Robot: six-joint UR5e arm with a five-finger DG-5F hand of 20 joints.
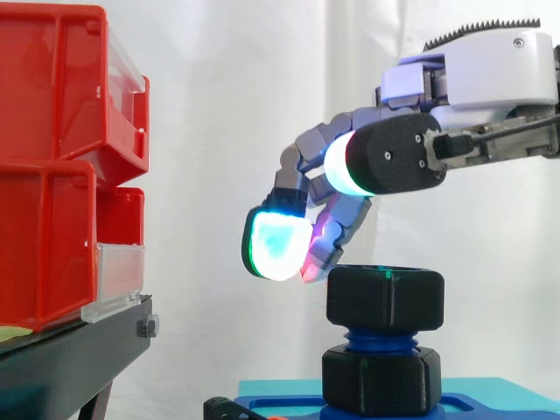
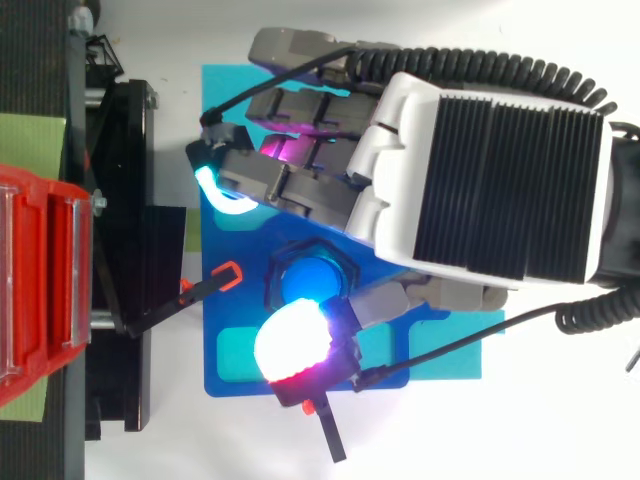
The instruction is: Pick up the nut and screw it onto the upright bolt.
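- Side view: no text, number, label or sign can be read on any surface.
- Top view: likewise, nothing legible.
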